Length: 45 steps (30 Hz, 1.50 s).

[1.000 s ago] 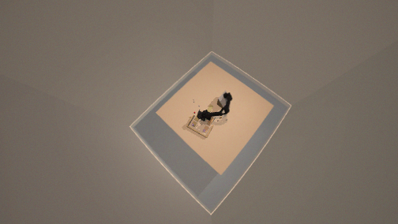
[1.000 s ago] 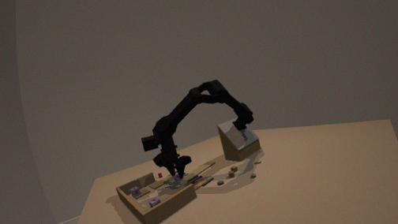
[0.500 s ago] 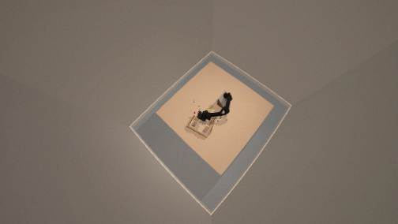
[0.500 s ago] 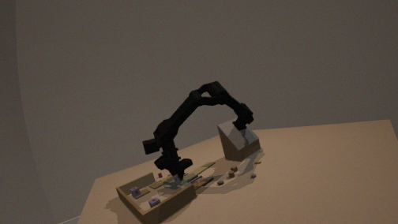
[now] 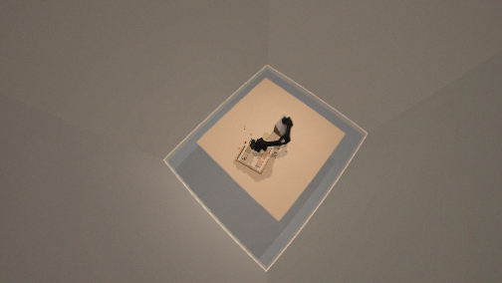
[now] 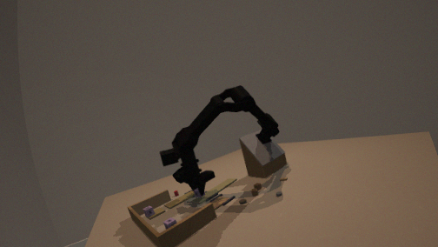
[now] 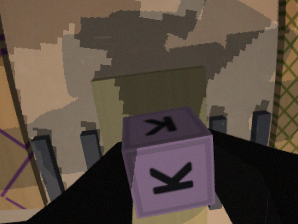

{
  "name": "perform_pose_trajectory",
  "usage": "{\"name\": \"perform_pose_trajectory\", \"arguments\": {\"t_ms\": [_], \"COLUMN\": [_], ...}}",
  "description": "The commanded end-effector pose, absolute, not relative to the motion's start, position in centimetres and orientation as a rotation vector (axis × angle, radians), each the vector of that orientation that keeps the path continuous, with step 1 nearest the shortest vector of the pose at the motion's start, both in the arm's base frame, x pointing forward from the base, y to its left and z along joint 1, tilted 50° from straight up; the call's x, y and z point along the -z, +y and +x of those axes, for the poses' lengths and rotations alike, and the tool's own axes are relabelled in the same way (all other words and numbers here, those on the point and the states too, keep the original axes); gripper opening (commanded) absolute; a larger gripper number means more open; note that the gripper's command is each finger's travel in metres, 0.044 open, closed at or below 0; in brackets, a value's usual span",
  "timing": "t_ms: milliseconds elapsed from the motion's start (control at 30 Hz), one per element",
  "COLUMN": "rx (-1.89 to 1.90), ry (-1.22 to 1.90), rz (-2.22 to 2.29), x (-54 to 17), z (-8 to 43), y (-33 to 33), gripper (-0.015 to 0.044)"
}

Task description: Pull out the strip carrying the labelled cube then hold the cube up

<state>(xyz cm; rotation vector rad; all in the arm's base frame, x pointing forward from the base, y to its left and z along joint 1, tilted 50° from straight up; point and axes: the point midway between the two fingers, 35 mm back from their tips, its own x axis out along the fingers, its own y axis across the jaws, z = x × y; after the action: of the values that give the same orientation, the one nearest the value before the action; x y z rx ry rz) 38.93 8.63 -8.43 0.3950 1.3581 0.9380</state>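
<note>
My gripper (image 5: 254,145) (image 6: 200,191) (image 7: 162,144) is shut on the purple cube marked K (image 6: 196,192) (image 7: 172,175), with one finger on each side of it. In the wrist view, an olive strip (image 7: 106,106) lies under and behind the cube, its far end bare. I cannot tell whether the cube still touches it. Parts of a strip with purple lines (image 7: 10,167) and one with green crosshatching (image 7: 290,95) show at the left and right edges. Two other purple cubes, one at the back left (image 6: 149,211) and one nearer the front (image 6: 169,223), sit inside the wooden frame (image 6: 186,226).
Dark upright posts, such as one at the left (image 7: 48,165) and one at the right (image 7: 261,129), flank the olive strip. A small red block (image 6: 175,193) is behind the frame. Small brown blocks (image 6: 257,186) and a large wedge block (image 6: 252,158) stand to the right on the table (image 6: 348,187).
</note>
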Motion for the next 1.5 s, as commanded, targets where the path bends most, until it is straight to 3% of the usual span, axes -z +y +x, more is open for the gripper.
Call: {"name": "perform_pose_trajectory", "arguments": {"t_ms": [0, 867, 1467], "rx": [-0.930, -0.928, -0.927], "ry": [1.358, 1.362, 1.363], "rz": [0.399, 0.406, 0.405], "x": [7.6, 6.0, 3.7], "z": [37.5, 29.9, 30.0], "y": [7.4, 5.8, 3.0], "gripper": [0.0000, 0.0000, 0.0000]}}
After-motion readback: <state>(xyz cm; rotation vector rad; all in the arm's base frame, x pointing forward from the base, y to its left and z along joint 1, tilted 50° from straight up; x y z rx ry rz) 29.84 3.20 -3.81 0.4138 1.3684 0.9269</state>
